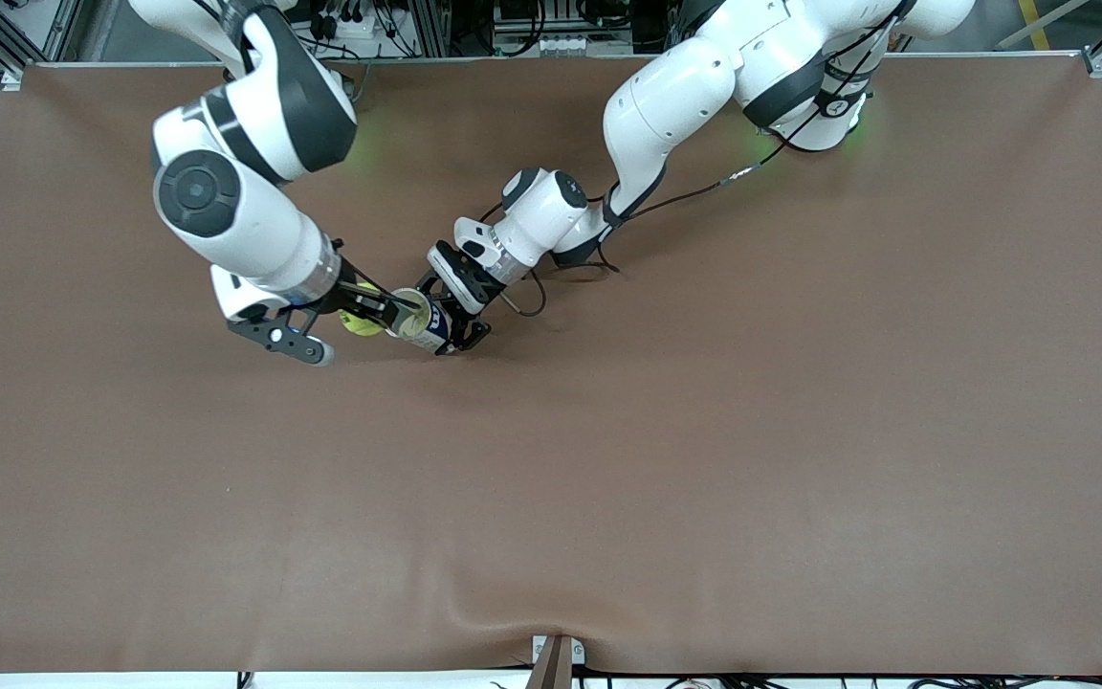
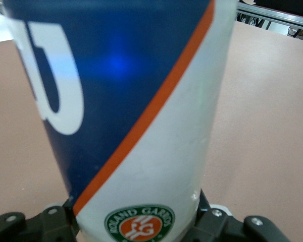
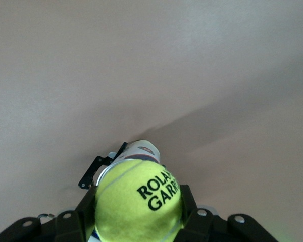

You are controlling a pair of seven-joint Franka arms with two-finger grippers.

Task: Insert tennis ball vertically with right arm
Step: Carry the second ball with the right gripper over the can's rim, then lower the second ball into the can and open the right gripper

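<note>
A yellow tennis ball [image 1: 356,323] [image 3: 139,201] printed with black letters sits between the fingers of my right gripper [image 1: 366,320] [image 3: 139,214], which is shut on it. The ball hangs right at the open mouth of a tennis ball can [image 1: 422,327] [image 3: 141,149]. The can [image 2: 141,126] is blue and white with an orange stripe and is held roughly upright near the table's middle. My left gripper [image 1: 452,330] [image 2: 136,224] is shut on the can's lower body, one finger on each side. The ball hides most of the can's mouth in the right wrist view.
The brown table [image 1: 704,431] stretches wide around the can, with its front edge nearest the camera. The left arm's cable [image 1: 522,304] loops down beside its wrist. Both arms come together over the same spot.
</note>
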